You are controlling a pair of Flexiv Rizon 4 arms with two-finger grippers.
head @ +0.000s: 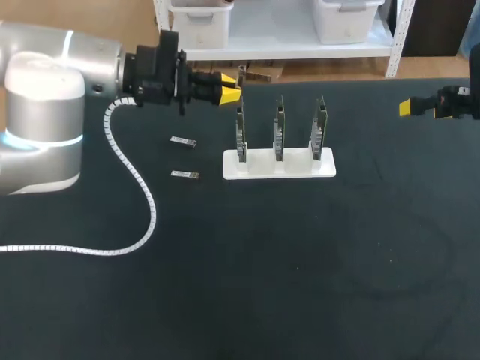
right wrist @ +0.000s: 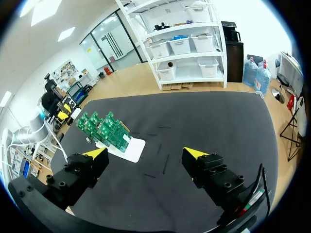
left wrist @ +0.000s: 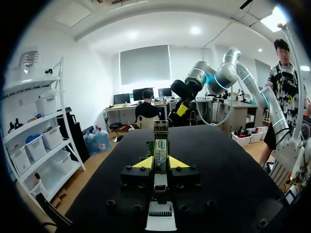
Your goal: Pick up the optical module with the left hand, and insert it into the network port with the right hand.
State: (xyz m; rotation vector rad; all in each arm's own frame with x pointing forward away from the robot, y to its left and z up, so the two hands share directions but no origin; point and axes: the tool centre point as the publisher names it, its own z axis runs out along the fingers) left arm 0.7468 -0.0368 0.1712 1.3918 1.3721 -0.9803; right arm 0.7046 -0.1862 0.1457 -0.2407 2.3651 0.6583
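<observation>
Far left: left gripper held above the table, pinched, apparently on an upright optical module. Nearer the robot, flat on the black table, two spare modules. Centre: white stand carrying three green cards. Far right: right gripper, fingers spread wide apart.

The right arm is cut off at the head view's 2 o'clock edge; only the right end effector shows. Modules on the counter are too small for detail. Whether the left end effector touches the board cannot be told.
</observation>
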